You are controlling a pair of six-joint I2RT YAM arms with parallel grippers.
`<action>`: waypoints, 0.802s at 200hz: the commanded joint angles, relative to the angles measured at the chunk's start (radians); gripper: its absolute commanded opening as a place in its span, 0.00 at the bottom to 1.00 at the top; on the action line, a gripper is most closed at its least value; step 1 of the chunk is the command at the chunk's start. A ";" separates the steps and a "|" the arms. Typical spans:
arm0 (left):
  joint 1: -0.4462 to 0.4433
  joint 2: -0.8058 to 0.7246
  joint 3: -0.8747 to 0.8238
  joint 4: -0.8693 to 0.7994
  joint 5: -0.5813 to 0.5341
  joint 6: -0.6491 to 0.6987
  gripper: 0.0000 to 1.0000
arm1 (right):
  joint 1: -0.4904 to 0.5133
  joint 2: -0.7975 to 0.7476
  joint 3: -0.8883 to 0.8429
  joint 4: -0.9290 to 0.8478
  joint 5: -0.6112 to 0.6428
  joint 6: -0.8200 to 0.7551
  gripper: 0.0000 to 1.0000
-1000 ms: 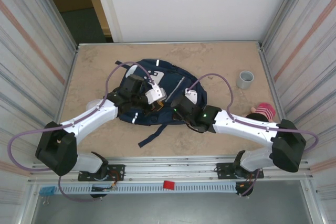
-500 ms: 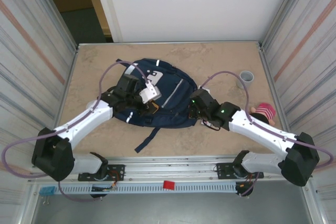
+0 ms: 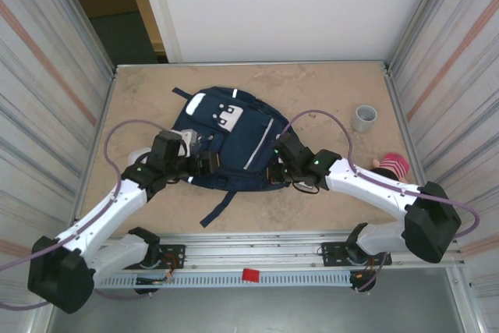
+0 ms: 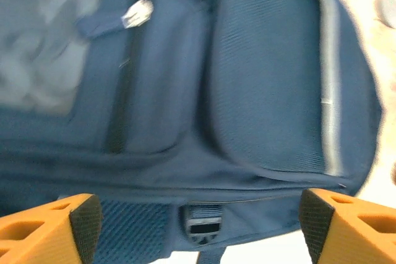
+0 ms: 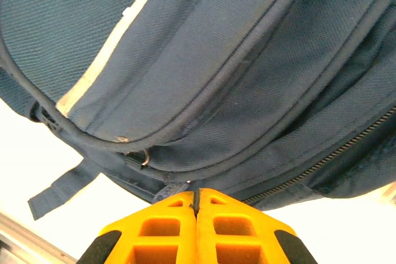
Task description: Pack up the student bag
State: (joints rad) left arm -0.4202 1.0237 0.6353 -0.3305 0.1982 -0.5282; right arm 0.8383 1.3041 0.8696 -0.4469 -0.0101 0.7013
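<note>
The student bag (image 3: 234, 142), navy with white patches near its top, lies flat in the middle of the table. My left gripper (image 3: 205, 164) hovers at the bag's near-left edge. In the left wrist view its orange fingers (image 4: 80, 217) stand wide apart, open, with the bag (image 4: 266, 91) and a black buckle (image 4: 201, 224) between and beyond them. My right gripper (image 3: 274, 171) is at the bag's near-right edge. There it (image 5: 197, 193) is shut, and a thin dark zipper pull (image 5: 168, 191) runs from the bag's zipper (image 5: 322, 162) in between its tips.
A grey cup (image 3: 363, 118) stands at the right of the table. A pink striped toy (image 3: 390, 166) lies beside the right arm. A dark strap (image 3: 222, 202) trails from the bag toward the near edge. Metal walls close in both sides.
My left gripper has opened and drawn back to the near left. The bag's top still lies flat. My right gripper, still shut, has shifted slightly nearer.
</note>
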 commanded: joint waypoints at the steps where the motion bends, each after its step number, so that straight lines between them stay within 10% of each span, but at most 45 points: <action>1: 0.069 0.084 -0.030 0.088 0.062 -0.220 0.85 | -0.021 0.000 0.006 0.032 -0.051 0.011 0.04; 35: 0.126 0.246 -0.001 0.206 0.153 -0.224 0.86 | -0.085 0.009 -0.038 0.072 -0.079 0.096 0.44; 118: 0.271 0.346 0.186 0.210 0.145 -0.047 0.89 | 0.029 0.195 -0.072 0.350 -0.106 0.167 0.41; 160: 0.246 0.220 0.194 0.126 0.145 0.275 0.92 | 0.022 0.046 -0.053 0.280 -0.065 0.096 0.46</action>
State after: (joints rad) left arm -0.1509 1.3479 0.7986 -0.1757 0.3393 -0.5159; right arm 0.8753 1.4563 0.7937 -0.1333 -0.0994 0.8471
